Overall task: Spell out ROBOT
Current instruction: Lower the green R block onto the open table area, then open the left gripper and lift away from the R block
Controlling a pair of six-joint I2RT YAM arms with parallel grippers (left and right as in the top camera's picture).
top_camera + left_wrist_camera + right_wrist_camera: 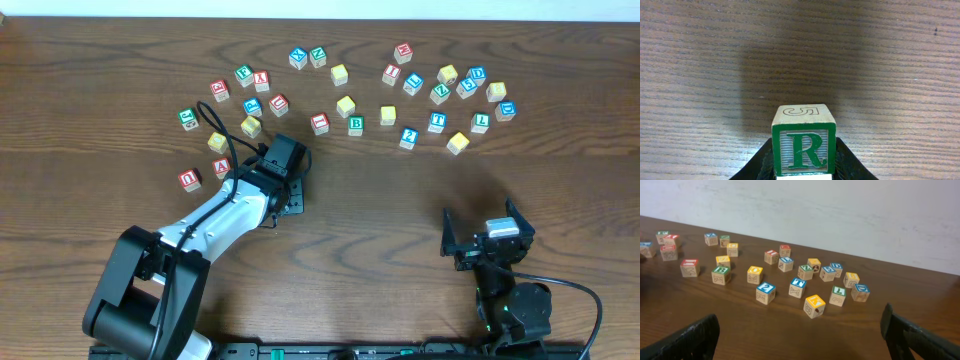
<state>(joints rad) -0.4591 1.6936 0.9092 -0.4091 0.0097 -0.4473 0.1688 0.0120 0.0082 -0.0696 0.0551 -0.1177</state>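
Your left pincer [804,169] was pinching the R cube [803,150], with a black finger [756,169] pressed on each side. Only the left wrist view gave you that. It showed a green R in a green frame facing the camera, and on the top face an outlined figure that looked like a 5 turned around. Past the cube it was just table [800,50] and a dark shadow, and I couldn't tell if the cube touched the wood. From overhead the pincer's body covered the cube, so no R there at all.

Your right pincer [800,342] was spread wide with nothing between the fingers, well short of the pile. Closest ahead of it sat a yellow cube [815,305]. Just beyond was a row: blue 2 cube [765,292], blue T cube [797,287], green L cube [838,294], blue D cube [860,291]. Further out to the left were a yellow-topped cube [755,273] and the green B cube [721,272], with a second yellow-topped cube [723,260] right behind the B. The yellow tops were too small to read.

The right wrist view gave you side faces too, though blurry. Overhead gave tops and pale front sides, plus a red U cube [190,179] and red A cube [222,167] back beside your left arm, which I couldn't pick out in the wrist views.
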